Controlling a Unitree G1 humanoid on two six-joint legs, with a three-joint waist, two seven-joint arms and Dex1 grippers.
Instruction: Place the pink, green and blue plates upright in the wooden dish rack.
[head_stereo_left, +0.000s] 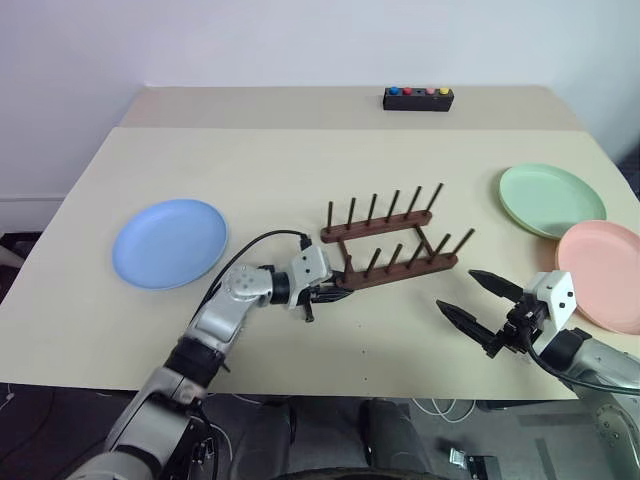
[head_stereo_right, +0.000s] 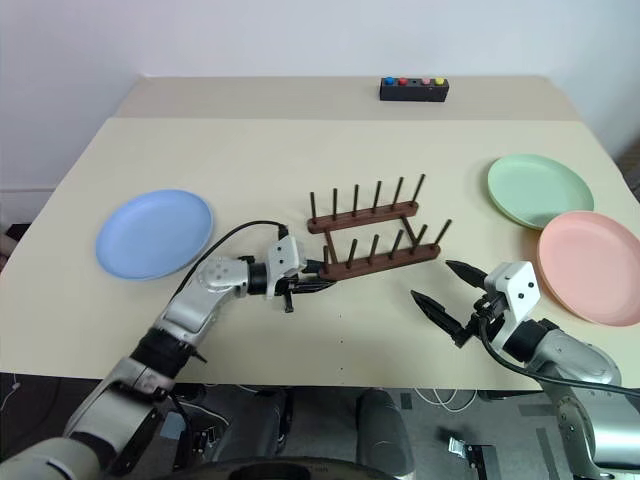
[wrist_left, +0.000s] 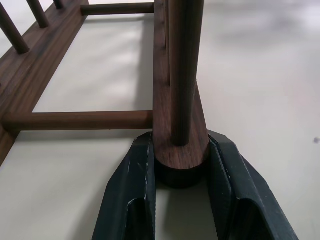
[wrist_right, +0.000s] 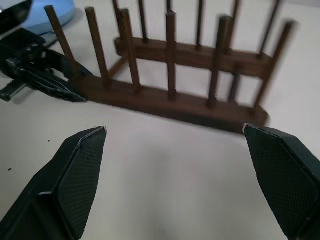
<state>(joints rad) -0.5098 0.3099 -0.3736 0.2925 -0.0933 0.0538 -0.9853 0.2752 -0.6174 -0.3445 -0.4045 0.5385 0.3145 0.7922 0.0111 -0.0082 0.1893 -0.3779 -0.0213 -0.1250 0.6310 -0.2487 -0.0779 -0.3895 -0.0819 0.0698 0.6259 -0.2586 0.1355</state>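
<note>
The dark wooden dish rack (head_stereo_left: 390, 242) stands mid-table, all its pegs bare. My left gripper (head_stereo_left: 338, 291) is shut on the left end of the rack's near base bar (wrist_left: 181, 155), one finger on each side. A blue plate (head_stereo_left: 170, 242) lies flat at the left. At the right, the green plate (head_stereo_left: 551, 199) and pink plate (head_stereo_left: 603, 274) lie flat, the pink one's far edge resting on the green one. My right gripper (head_stereo_left: 478, 300) hovers open and empty just right of the rack, facing it.
A small black box with coloured buttons (head_stereo_left: 418, 98) sits at the far edge of a second table behind. The table's front edge runs close under both arms. A black cable (head_stereo_left: 262, 240) loops over my left forearm.
</note>
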